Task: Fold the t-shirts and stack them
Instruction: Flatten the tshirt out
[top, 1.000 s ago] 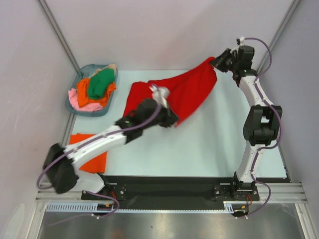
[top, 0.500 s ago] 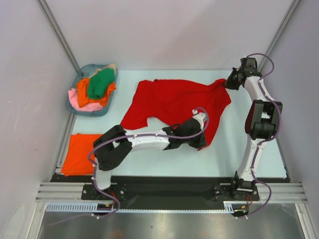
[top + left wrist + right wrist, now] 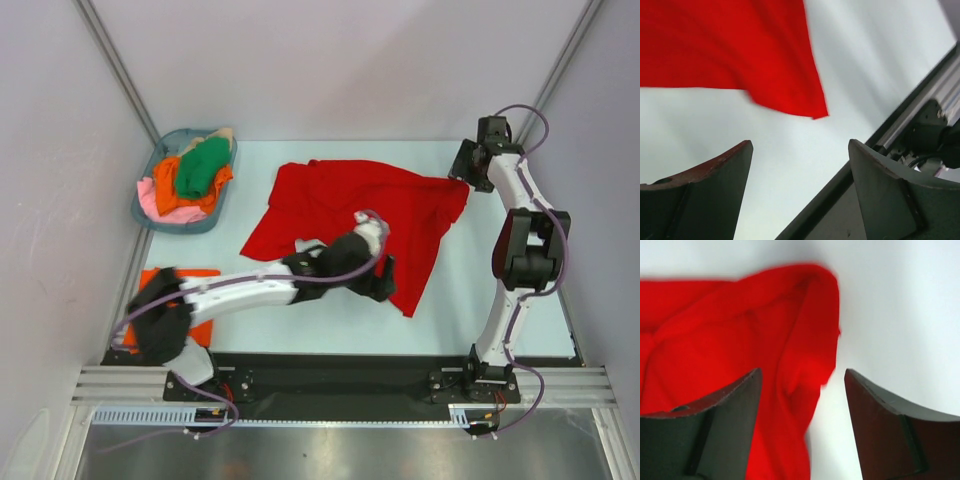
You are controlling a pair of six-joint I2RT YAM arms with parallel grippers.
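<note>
A bright red t-shirt (image 3: 340, 195) lies spread across the middle of the table, loose and a little rumpled. My left gripper (image 3: 378, 278) hovers over its near edge, open and empty. In the left wrist view the gripper (image 3: 800, 145) has only table between its fingers, with the shirt's near corner (image 3: 790, 75) just beyond. My right gripper (image 3: 462, 165) is at the shirt's far right corner, also open. In the right wrist view that corner (image 3: 750, 335) lies on the table under the gripper (image 3: 802, 372), not pinched. A folded orange t-shirt (image 3: 200, 275) lies near left, partly hidden by my left arm.
A blue-grey basket (image 3: 150, 222) at the far left holds a green shirt (image 3: 202, 168), an orange one (image 3: 166, 180), a pink one (image 3: 176, 212) and a beige one (image 3: 222, 135). The black rail (image 3: 330, 372) runs along the table's near edge.
Both grippers have opened and let go of the red shirt, which now lies spread on the table. The left arm has moved toward the near side; the right gripper stays by the far corner.
</note>
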